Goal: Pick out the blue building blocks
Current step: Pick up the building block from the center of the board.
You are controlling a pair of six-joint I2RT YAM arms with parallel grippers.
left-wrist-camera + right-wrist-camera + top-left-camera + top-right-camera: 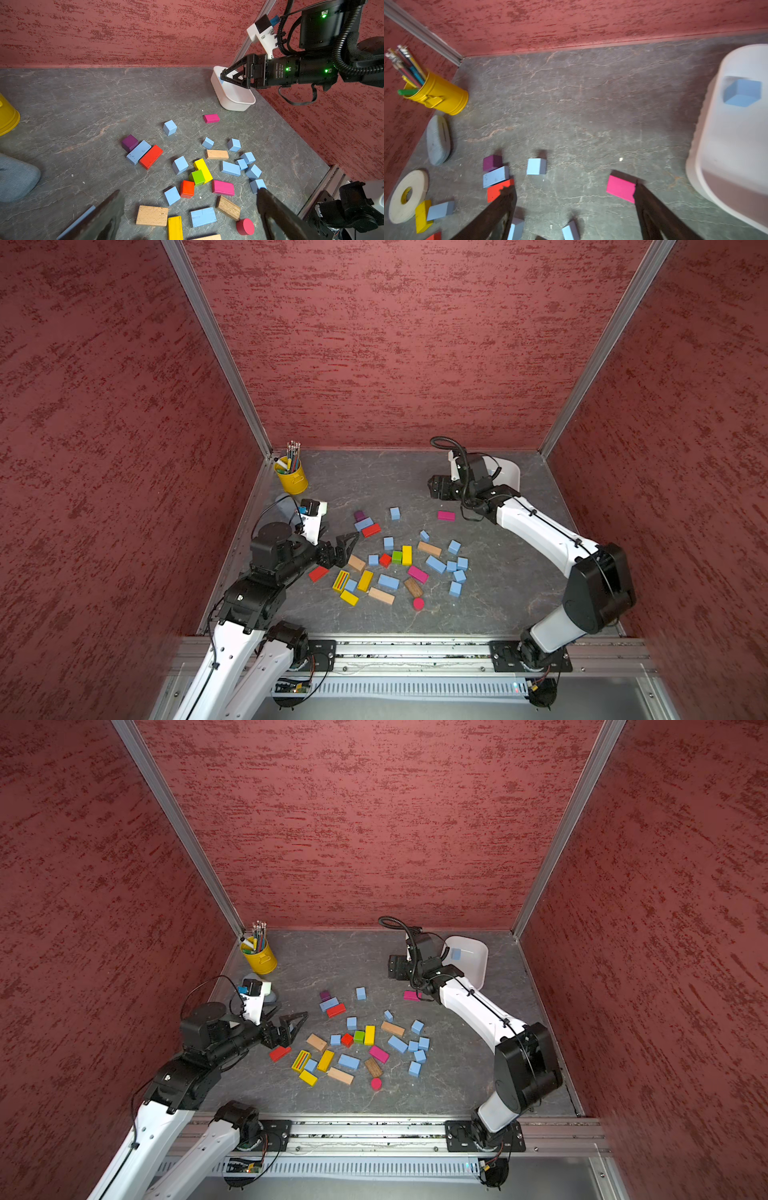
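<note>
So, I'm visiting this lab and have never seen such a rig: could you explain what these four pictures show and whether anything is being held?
Two robot arms stand at a table, each ending in a two-fingered gripper. Two pictures look down from overhead, side by side; the other two come from cameras on the wrists. Scattered on the table lie coloured wooden blocks, many of them blue, plus a yellow pencil cup. One blue block already sits in the white tray. The left gripper and right gripper are both open, holding nothing.
</note>
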